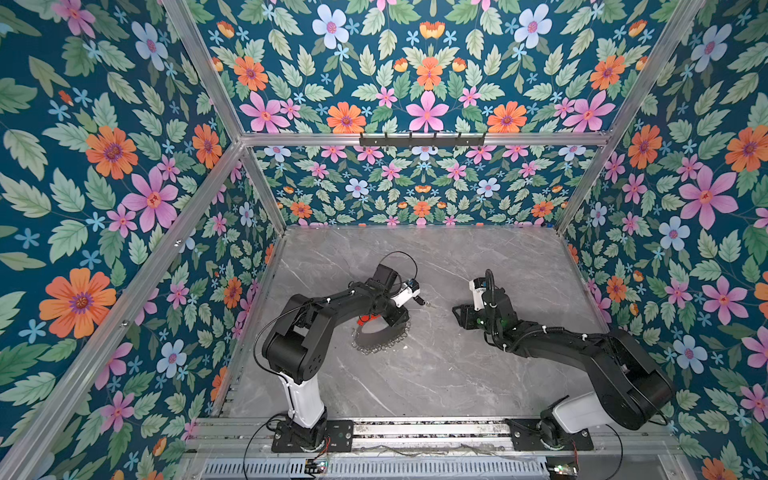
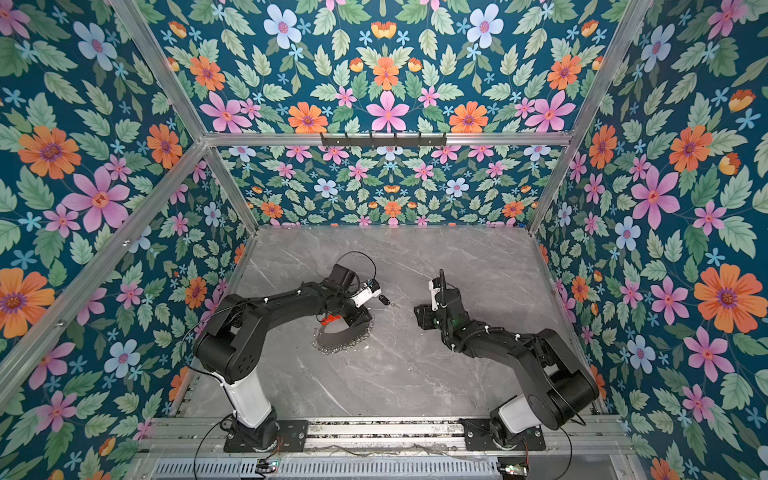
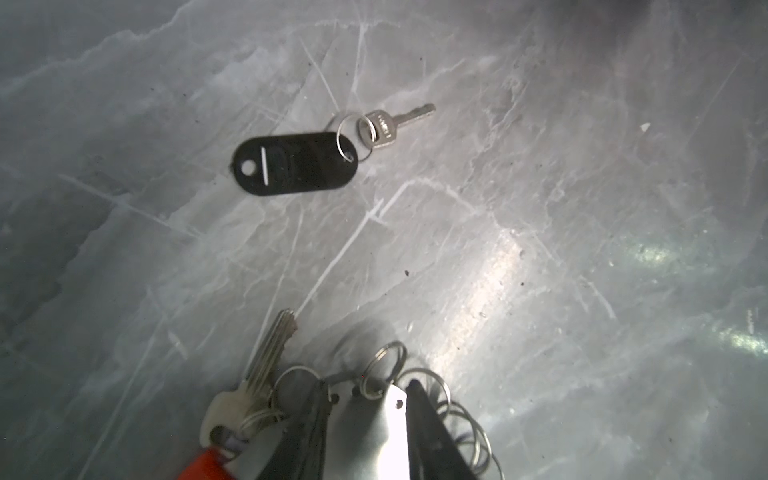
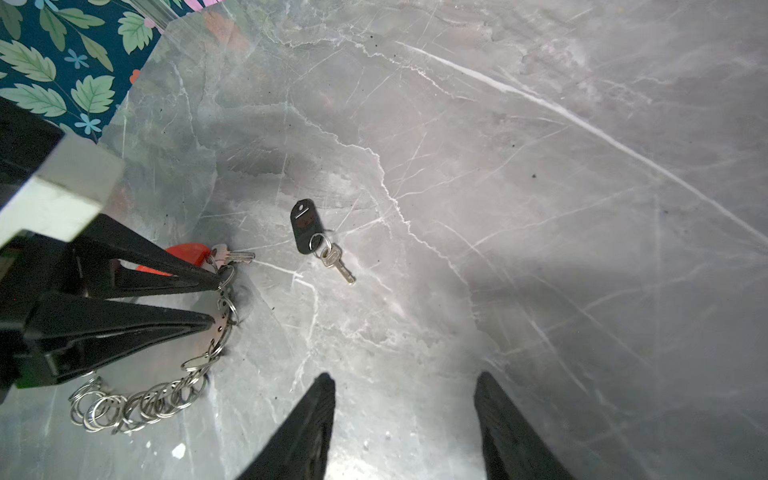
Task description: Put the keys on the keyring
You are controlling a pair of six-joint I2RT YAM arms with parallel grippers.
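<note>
The keyring (image 1: pixel 380 341) (image 2: pixel 341 343) lies left of centre on the table: a shiny band (image 3: pixel 374 436) with a red section (image 4: pixel 187 253) and several small silver rings (image 4: pixel 137 405). My left gripper (image 3: pixel 368 386) (image 4: pixel 210 303) (image 1: pixel 397 320) stands over it, its jaws part open. A pale-headed key (image 3: pixel 249 390) hangs from rings by the red part. A black tag (image 3: pixel 295 164) (image 4: pixel 303 226) (image 1: pixel 420 300) (image 2: pixel 385 300) with a small silver key (image 3: pixel 401 120) lies loose just beyond. My right gripper (image 4: pixel 405 382) (image 1: pixel 459 316) hovers open and empty to the right.
The grey marble table (image 1: pixel 436 374) is walled by floral panels on an aluminium frame (image 1: pixel 424 139). A black hook rail (image 1: pixel 422 139) hangs on the back bar. Both arm bases stand on the front rail (image 1: pixel 428 430).
</note>
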